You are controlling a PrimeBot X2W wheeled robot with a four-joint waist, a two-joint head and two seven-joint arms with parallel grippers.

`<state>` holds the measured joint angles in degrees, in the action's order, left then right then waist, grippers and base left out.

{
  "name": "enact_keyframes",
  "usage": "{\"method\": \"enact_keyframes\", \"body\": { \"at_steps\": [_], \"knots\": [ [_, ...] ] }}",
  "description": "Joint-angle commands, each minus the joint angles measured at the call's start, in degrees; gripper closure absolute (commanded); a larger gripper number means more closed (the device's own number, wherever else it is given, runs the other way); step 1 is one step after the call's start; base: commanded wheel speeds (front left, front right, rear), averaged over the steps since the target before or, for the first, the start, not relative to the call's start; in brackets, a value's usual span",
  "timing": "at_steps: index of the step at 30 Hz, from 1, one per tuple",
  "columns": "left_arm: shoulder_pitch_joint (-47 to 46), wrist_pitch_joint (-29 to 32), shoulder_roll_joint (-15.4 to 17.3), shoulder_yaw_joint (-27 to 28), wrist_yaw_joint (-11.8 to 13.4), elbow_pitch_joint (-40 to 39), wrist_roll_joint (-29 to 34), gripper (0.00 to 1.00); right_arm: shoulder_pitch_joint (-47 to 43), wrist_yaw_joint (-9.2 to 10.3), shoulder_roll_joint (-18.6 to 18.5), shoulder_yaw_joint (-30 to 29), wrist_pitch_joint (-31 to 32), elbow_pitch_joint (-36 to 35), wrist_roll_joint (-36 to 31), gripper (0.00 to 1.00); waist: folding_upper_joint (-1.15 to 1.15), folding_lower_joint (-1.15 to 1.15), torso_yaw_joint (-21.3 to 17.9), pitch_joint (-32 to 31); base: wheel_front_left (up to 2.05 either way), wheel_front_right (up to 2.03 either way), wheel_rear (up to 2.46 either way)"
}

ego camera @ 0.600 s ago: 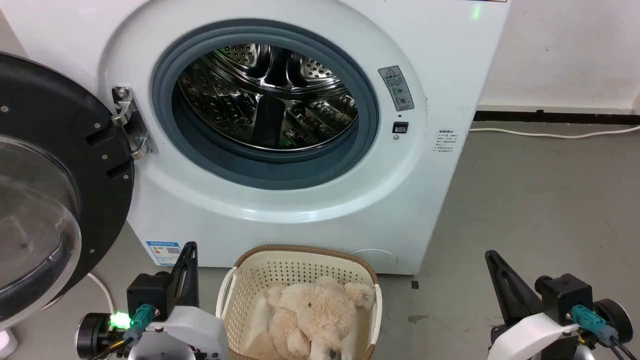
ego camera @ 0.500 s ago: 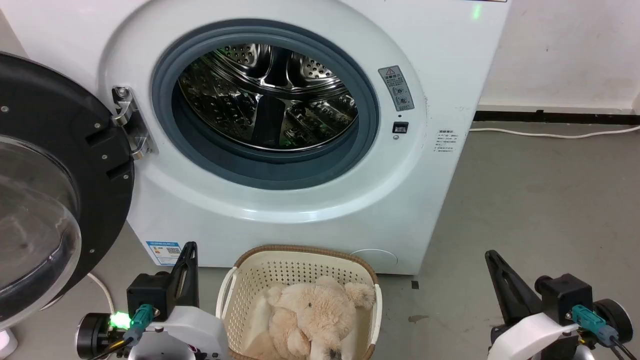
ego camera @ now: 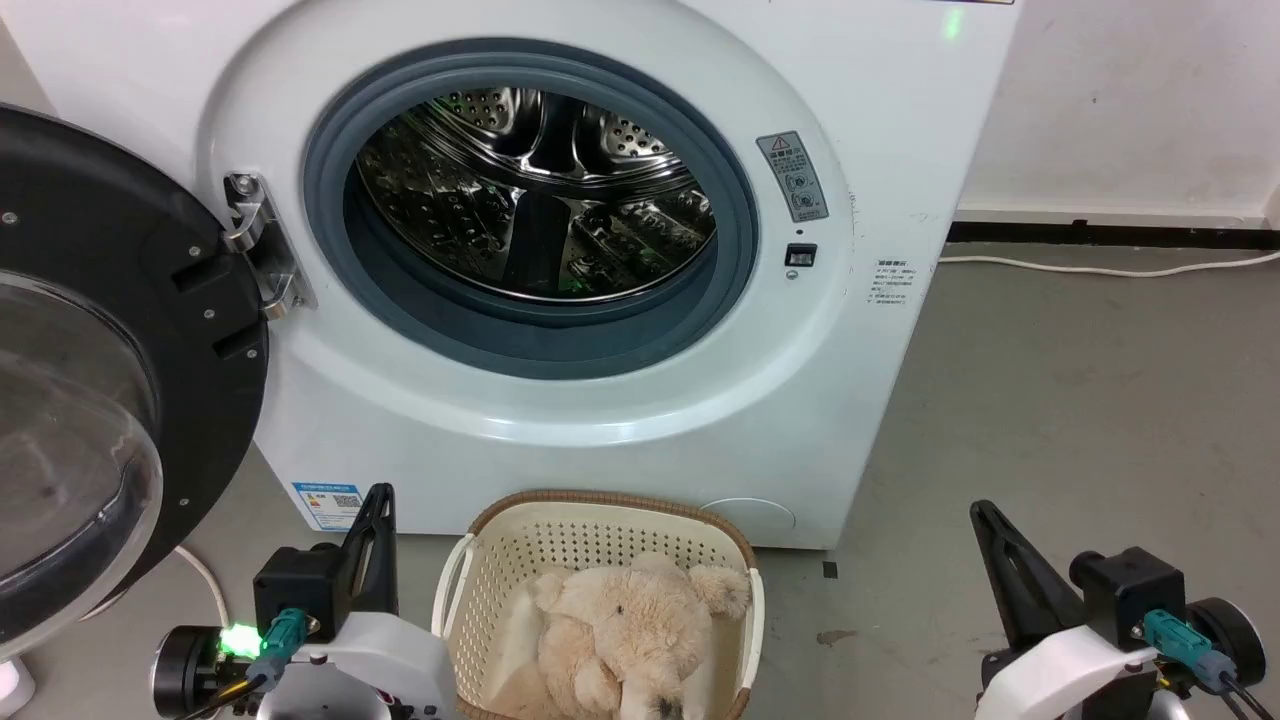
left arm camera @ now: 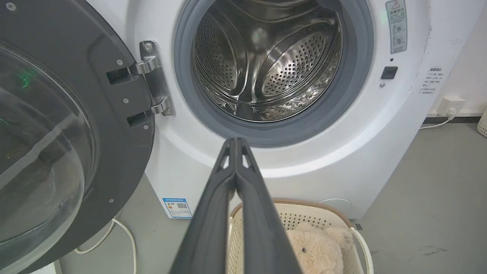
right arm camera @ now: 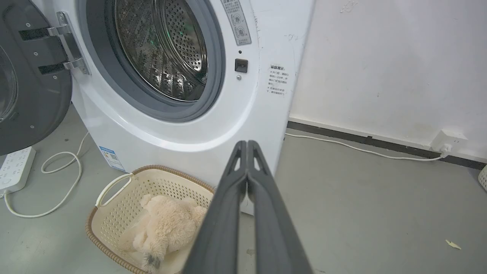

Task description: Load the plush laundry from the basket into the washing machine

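Observation:
The cream plush laundry (ego camera: 625,640) lies in the oval basket (ego camera: 560,535) on the floor, just in front of the white washing machine (ego camera: 620,400). The machine's round door (ego camera: 120,370) hangs wide open at the left, and the steel drum (ego camera: 540,190) has nothing in it. My left gripper (ego camera: 382,493) is shut and empty, left of the basket. Right of the basket my right gripper (ego camera: 980,510) is shut too and holds nothing. In the left wrist view the shut left gripper (left arm camera: 236,141) points at the drum (left arm camera: 266,61), with the plush (left arm camera: 315,251) at the lower right. The right gripper (right arm camera: 247,144) stays still right of the basket (right arm camera: 114,224) and plush (right arm camera: 167,224).
Grey floor spreads to the right of the machine up to a white wall (ego camera: 1120,100) with a white cable (ego camera: 1100,268) along its foot. A power strip (right arm camera: 13,167) and a looped cord (right arm camera: 61,182) lie on the floor left of the machine, under the open door.

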<state>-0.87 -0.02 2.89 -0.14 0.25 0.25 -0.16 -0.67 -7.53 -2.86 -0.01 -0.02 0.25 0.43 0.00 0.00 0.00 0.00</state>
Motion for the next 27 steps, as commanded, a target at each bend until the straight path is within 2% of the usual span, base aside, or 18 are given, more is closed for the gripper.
{"method": "enact_keyframes", "body": {
  "at_steps": [1,27],
  "knots": [
    [0.87,0.02,-0.02,0.14,-0.25,-0.25,0.16,1.00,0.67,0.04,-0.01,0.01,0.02,-0.25,-0.43,1.00,0.00,0.00,0.00,0.00,0.00,0.00,0.00],
    [0.87,0.02,-0.02,0.14,-0.25,-0.25,0.16,1.00,0.67,0.04,-0.01,0.01,0.02,-0.25,-0.43,1.00,0.00,0.00,0.00,0.00,0.00,0.00,0.00]
  ]
}}
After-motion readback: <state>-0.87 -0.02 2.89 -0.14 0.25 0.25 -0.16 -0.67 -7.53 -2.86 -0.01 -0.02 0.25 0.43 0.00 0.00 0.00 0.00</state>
